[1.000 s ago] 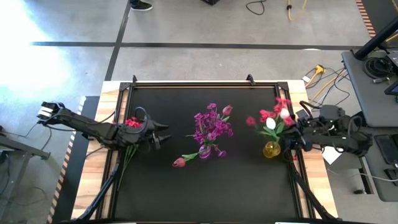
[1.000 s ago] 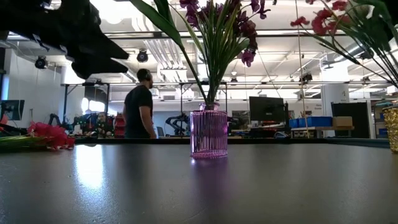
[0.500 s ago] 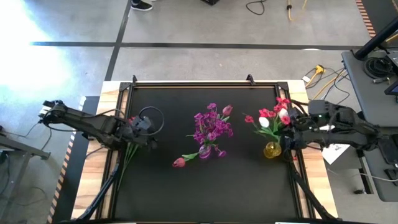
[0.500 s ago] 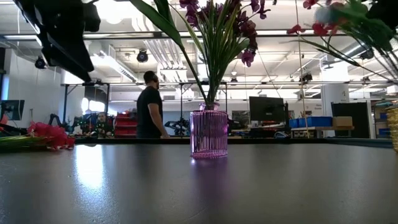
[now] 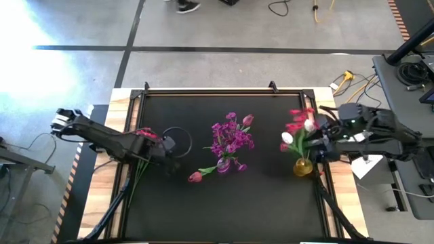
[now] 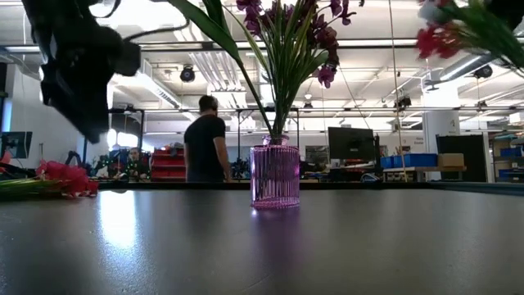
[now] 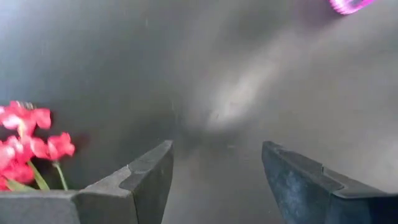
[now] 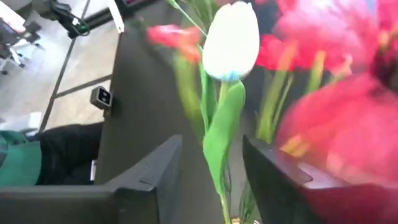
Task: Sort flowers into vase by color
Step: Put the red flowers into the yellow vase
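Note:
Red flowers (image 5: 143, 133) lie flat at the table's left edge, their blooms also in the left wrist view (image 7: 31, 146). My left gripper (image 7: 214, 149) hangs open just right of them (image 5: 168, 149), pointing down at bare mat. A purple glass vase (image 6: 274, 176) at mid-table holds purple-magenta flowers (image 5: 230, 139). A yellow vase (image 5: 302, 167) at the right holds red and pink flowers and two white tulips (image 8: 231, 40). My right gripper (image 8: 211, 146) is open beside that bunch (image 5: 316, 145), with one tulip's stem and leaf between its fingers. My right gripper's fingers stand on either side of that white tulip's green leaf (image 8: 222, 134), coming at it slanting down from the table's right. Whether either finger touches the leaf, I cannot tell.
A pink tulip (image 5: 195, 177) leans out low from the purple vase toward the near left. The black mat's frame (image 5: 203, 91) runs round the work area. A person (image 6: 206, 139) walks in the room behind the table.
My left gripper has tipped from nearly level to pointing down, staying beside the red flowers. My right gripper has risen by the yellow vase. The bunch there has swung toward the table's right edge, and the vase has left the low view's right side.

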Tool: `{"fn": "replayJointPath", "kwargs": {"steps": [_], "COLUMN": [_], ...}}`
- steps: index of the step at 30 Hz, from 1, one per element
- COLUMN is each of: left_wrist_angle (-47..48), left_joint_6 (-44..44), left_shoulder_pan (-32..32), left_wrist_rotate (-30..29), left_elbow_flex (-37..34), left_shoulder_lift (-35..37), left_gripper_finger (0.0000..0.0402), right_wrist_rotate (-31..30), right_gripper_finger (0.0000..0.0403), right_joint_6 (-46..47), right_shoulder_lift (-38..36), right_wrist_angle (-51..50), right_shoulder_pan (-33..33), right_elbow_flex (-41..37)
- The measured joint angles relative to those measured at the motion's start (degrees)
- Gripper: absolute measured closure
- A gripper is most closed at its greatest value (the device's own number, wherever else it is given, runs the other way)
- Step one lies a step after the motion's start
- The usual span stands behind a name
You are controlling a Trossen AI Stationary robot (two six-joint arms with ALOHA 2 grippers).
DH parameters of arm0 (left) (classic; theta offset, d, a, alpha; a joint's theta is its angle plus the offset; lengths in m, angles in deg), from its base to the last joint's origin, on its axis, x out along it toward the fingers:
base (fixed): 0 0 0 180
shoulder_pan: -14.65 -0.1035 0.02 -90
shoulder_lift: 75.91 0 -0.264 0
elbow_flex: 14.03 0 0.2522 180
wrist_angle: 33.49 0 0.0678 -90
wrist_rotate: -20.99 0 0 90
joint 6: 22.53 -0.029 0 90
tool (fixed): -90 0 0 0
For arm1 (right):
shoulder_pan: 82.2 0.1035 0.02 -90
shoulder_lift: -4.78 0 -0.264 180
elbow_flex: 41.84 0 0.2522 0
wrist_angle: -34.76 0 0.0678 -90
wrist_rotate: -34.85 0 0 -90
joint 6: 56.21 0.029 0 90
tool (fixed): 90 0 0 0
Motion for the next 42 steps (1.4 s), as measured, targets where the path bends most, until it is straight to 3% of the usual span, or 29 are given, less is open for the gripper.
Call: {"fn": "replayJointPath", "kwargs": {"steps": [7,17,22,31,37,42], "left_wrist_angle": [-0.16,0.54,6.18,31.31,23.92,25.4], "left_joint_6": [9.23,18.67,22.13,37.17,38.83,38.12], "left_shoulder_pan": [2.54,3.3,3.16,1.3,-2.89,-5.68], "left_wrist_rotate": [4.12,8.89,9.91,7.31,7.27,6.16], "left_elbow_flex": [0.0,-0.08,-0.08,2.25,-3.28,-2.62], "left_shoulder_lift": [-8.89,-18.68,-18.47,-14.61,-15.44,-19.95], "left_gripper_finger": [0.0173,0.0173,0.0173,0.0173,0.0187,0.0204], "right_wrist_rotate": [-0.04,0.71,6.31,6.5,6.8,16.89], "right_gripper_finger": [0.0207,0.0202,0.0202,0.0202,0.0202,0.0202], "right_joint_6": [-1.68,-6.7,-8.1,-10.27,-12.92,-10.39], "right_shoulder_lift": [-0.67,-1.94,-1.98,-1.98,-1.98,-1.96], "right_wrist_angle": [-5.51,-5.15,-4.19,-4.28,-4.3,-5.98], "right_shoulder_pan": [0.0,-0.02,-0.02,-0.02,-0.02,-0.02], "right_elbow_flex": [9.48,18.38,20.78,19.38,19.15,19.13]}}
